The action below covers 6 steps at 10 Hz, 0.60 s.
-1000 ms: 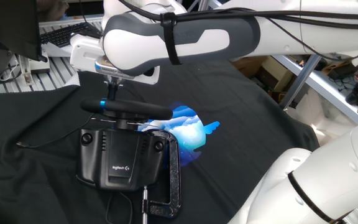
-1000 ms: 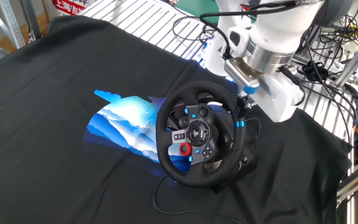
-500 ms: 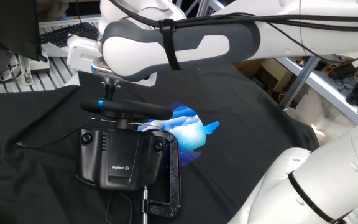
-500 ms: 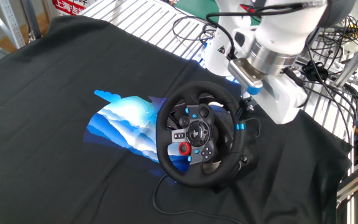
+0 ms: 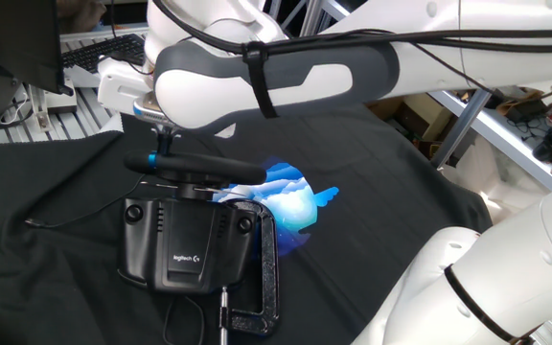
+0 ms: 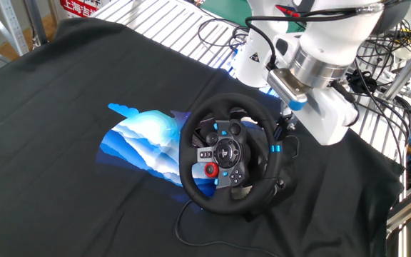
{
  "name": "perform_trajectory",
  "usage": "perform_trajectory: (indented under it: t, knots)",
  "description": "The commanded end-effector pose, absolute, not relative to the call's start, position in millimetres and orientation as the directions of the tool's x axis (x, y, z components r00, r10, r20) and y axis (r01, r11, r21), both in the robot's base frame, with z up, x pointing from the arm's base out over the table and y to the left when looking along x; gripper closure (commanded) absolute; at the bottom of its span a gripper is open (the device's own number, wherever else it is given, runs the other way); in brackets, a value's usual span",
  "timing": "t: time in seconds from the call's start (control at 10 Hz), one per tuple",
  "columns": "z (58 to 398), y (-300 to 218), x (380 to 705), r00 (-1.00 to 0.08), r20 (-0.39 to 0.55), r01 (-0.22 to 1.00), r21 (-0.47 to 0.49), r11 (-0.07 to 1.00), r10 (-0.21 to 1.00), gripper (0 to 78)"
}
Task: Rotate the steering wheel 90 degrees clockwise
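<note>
The wheel (image 6: 226, 163) sits on its base (image 5: 191, 243) in the middle of the desk (image 6: 63, 93), and the hand (image 6: 285, 120) is just above its rim, holding nothing I can see, and it is fully shut, so it may slip off and turn nothing.

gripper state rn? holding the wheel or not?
Gripper: just above the steering wheel rim by the light-blue stripe; fully shut, and no grip on the wheel shows.
</note>
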<state>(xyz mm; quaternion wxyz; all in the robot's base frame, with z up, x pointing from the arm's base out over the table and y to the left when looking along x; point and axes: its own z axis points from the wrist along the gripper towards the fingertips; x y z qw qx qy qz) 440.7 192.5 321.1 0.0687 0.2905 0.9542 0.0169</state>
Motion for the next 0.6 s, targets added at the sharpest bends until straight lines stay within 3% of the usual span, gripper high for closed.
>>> perform_trajectory:
  t: [0.1, 0.6]
  knots:
    - [258.0, 195.3, 425.8, -0.772, -0.150, 0.625, -0.004, 0.781, 0.617, 76.1]
    - [251.2, 196.9, 427.8, -0.760, -0.168, 0.636, 0.002, 0.771, 0.628, 76.1]
